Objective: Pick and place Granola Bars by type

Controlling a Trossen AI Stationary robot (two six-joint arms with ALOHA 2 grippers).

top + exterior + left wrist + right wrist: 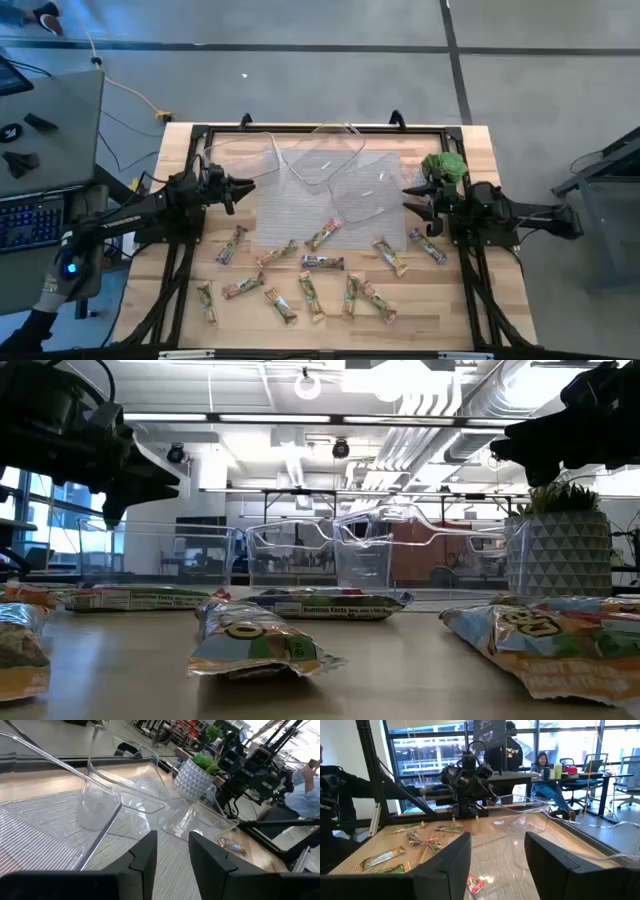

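Note:
Several granola bars lie flat and scattered on the near half of the wooden table [180, 330]: a purple one [322, 262], a red-pink one [323, 235], a green-tan one [390, 256] and others [255, 640]. My left gripper [248, 186] hovers above the table's left side. It points toward the clear tubs, its fingers [145, 857] a little apart with nothing between them. My right gripper [408, 199] hovers at the right side beside the plant. It faces left and stands open and empty, as the right wrist view [497, 855] shows.
Clear plastic tubs [322, 158] [365, 195] stand on a grey mesh mat [290, 215] at the table's far middle. A green potted plant [445, 165] stands at the far right, next to my right gripper. People sit at desks beyond the table [545, 765].

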